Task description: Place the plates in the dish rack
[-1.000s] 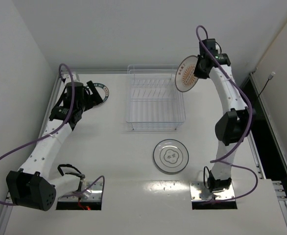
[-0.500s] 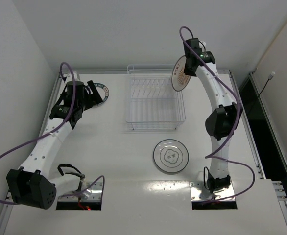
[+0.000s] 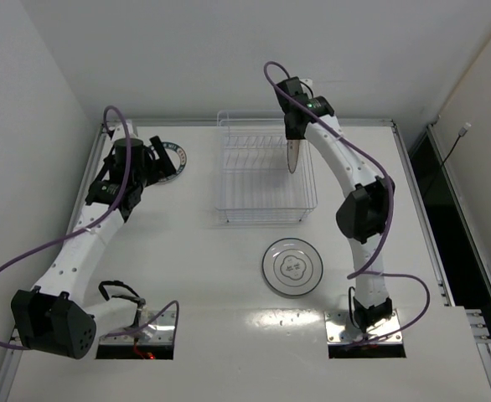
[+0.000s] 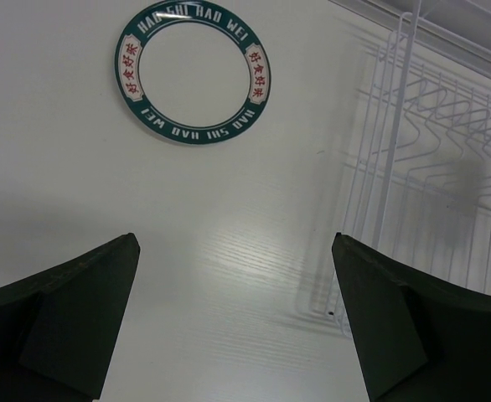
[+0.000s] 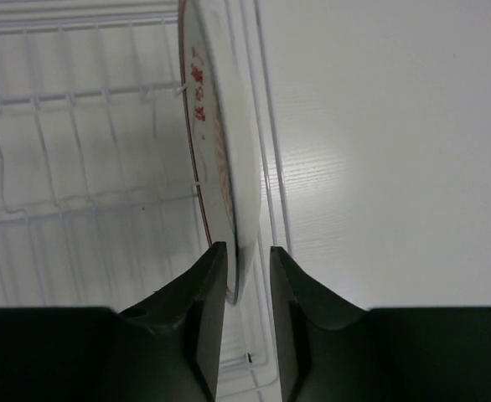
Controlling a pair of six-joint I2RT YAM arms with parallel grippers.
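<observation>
1. While the right gripper point(image 5: 247, 251) has just opened a little around the orange sunburst plate's rim, the plate hangs on edge over the right side of the dish rack point(image 3: 265, 219), close to the rack's right wall.
2. In the right wrist view, the plate's far edge sits almost above the rack's right-hand wires. Whether it lies between two dividers cannot be told.
3. To do this step well, the arm probably needs to nudge the plate a little inward. It should keep the plate upright and in line with the dividers, lower it slowly until the rim rests on the floor wires, and only then let go fully.
4. Releasing early could let the plate tip over or slide outside the wall.
5. The left gripper point(image 4: 235, 243) is spread wide and empty, hovering above the desk point(image 3: 204, 251) near the teal-rimmed plate point(image 4: 193, 74), which lies flat to the left of the rack.
6. The grey-ringed plate point(image 3: 292, 267) lies flat on the desk, on the near side of the rack.
</observation>
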